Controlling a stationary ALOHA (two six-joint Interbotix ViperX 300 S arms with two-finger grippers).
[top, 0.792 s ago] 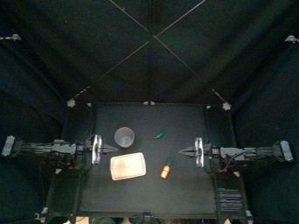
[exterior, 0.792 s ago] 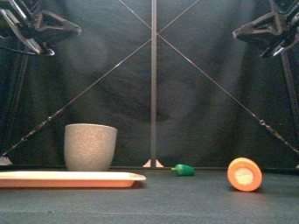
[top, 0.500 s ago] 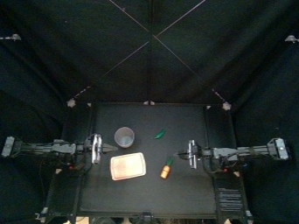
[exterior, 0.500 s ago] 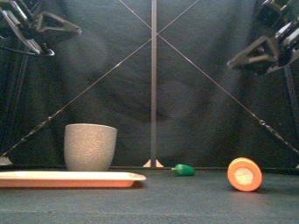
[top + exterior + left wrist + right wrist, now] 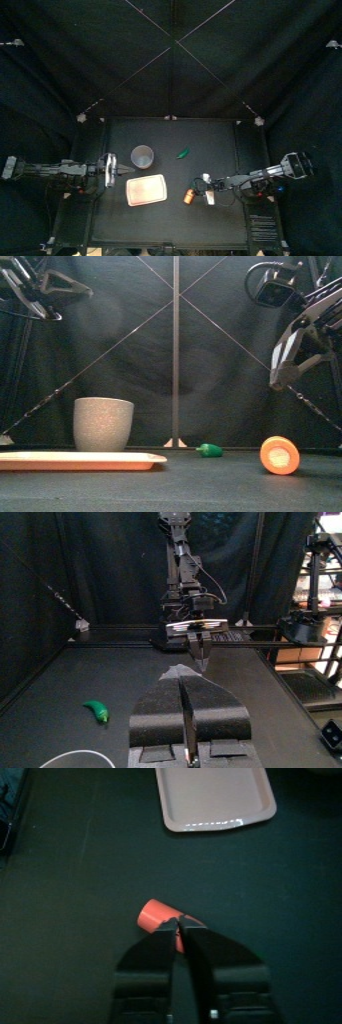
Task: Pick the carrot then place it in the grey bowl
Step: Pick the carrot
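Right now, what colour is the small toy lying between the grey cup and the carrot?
Green; the front view shows the small toy best.

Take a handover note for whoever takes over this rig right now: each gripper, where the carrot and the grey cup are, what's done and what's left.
Left gripper: shut, empty, parked at the table's left side.
Right gripper: shut, empty, above the carrot and not touching it.
The carrot lies on the table just right of the pink tray. The tall grey speckled cup stands upright behind the tray. A small green toy lies to the cup's right.
Done: nothing yet, the carrot is not picked.
Left: open the right jaws, lower, grasp the carrot, carry it to the cup and drop it in.
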